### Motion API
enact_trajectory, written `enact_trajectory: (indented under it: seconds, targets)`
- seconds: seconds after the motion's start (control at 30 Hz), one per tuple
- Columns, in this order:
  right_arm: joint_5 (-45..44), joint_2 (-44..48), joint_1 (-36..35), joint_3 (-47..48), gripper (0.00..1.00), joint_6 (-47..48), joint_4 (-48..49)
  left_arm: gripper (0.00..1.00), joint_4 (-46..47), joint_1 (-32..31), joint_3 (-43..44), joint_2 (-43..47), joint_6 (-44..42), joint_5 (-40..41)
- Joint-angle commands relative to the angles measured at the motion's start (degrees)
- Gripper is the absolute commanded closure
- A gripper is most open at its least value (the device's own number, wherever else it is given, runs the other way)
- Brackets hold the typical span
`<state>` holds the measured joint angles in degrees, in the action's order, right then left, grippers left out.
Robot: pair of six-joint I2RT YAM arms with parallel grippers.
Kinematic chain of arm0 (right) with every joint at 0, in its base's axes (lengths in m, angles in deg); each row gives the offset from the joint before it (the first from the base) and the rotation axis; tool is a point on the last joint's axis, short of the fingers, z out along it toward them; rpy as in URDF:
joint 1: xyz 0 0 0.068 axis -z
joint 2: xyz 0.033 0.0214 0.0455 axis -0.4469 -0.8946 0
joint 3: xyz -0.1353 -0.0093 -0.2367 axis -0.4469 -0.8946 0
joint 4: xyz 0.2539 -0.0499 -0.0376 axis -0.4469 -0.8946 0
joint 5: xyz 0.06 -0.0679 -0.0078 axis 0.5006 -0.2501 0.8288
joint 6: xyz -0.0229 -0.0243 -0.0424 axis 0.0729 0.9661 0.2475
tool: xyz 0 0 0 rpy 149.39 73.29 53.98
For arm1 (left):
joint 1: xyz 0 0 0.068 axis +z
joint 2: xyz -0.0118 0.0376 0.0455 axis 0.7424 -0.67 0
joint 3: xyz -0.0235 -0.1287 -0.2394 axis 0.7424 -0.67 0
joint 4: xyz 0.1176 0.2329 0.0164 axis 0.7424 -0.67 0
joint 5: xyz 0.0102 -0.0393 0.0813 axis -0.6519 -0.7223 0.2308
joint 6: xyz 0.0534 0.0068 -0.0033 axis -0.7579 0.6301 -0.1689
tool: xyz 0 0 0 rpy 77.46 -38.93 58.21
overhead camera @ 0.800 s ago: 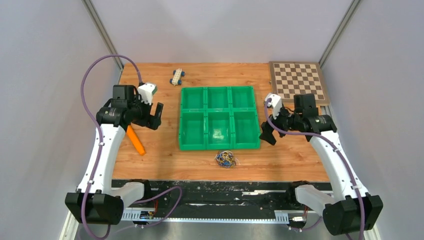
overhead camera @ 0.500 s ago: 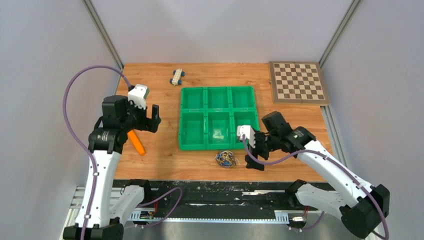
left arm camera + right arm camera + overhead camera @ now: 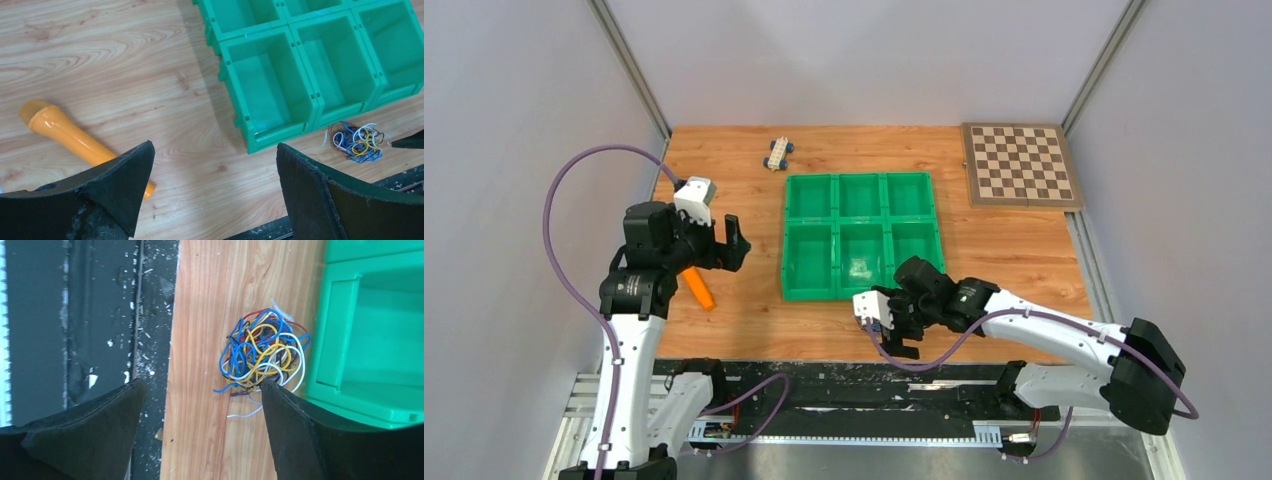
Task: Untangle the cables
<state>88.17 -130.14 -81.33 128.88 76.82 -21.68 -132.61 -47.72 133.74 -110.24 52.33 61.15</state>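
Note:
The cables (image 3: 262, 352) are one small tangled ball of thin blue, yellow, white, dark red and black wires. It lies on the wood just in front of the green tray's (image 3: 370, 340) near wall. It also shows in the left wrist view (image 3: 357, 140). My right gripper (image 3: 202, 385) is open and empty, low over the table's front edge. The ball lies just ahead of its jaws and is still below the right fingertip (image 3: 270, 390). In the top view my right gripper (image 3: 894, 325) covers most of the ball. My left gripper (image 3: 729, 240) is open and empty, raised left of the tray (image 3: 861, 235).
An orange microphone-shaped toy (image 3: 696, 285) lies on the wood under my left arm, also in the left wrist view (image 3: 70, 137). A small toy car (image 3: 777, 153) sits at the back. A chessboard (image 3: 1021, 163) lies at the back right. A black rail (image 3: 70, 330) runs along the table's front edge.
My right arm has swung from the tray's right side down and left to the cable ball at the front edge. My left arm has pulled back a little to the left.

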Motion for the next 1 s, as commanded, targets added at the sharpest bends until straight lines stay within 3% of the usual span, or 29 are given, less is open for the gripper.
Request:
enact_trajectory:
  seconds: [0.0,0.23,0.37,0.47,0.53,0.57,0.77,0.97]
  targets:
    - [-7.1,-1.6,-2.2,-2.7,0.17,-1.5,12.0,0.0,1.8,1.5,-0.4,0.5,2.6,-3.2]
    - [-16.0,-7.8,-4.7,-7.8,0.24,-1.1,21.5,0.0,1.8,2.4,-0.1,0.7,2.6,-2.9]
    - [-18.6,-11.4,-5.4,-8.2,0.38,-2.9,23.0,0.0,1.8,2.5,0.1,1.2,0.2,-2.6]
    - [-18.8,-11.0,-5.5,-7.8,0.62,-3.7,22.7,0.0,2.4,2.5,0.9,1.1,-3.0,-4.0]
    - [-18.7,-9.2,-5.4,-6.4,0.91,-3.8,20.5,0.0,3.0,2.5,1.1,1.0,-5.5,-5.9]
    - [-17.9,-7.6,-5.4,-5.1,0.99,-3.8,18.5,0.0,3.1,2.5,1.3,1.0,-6.4,-8.5]
    - [-2.9,7.1,3.5,6.6,1.0,-6.4,8.8,0.0,-1.0,1.2,3.8,-1.8,-17.3,-26.0]
    - [6.9,11.3,15.4,19.1,1.0,-8.5,-1.3,0.0,3.5,-9.6,6.2,-6.3,-20.5,-33.3]
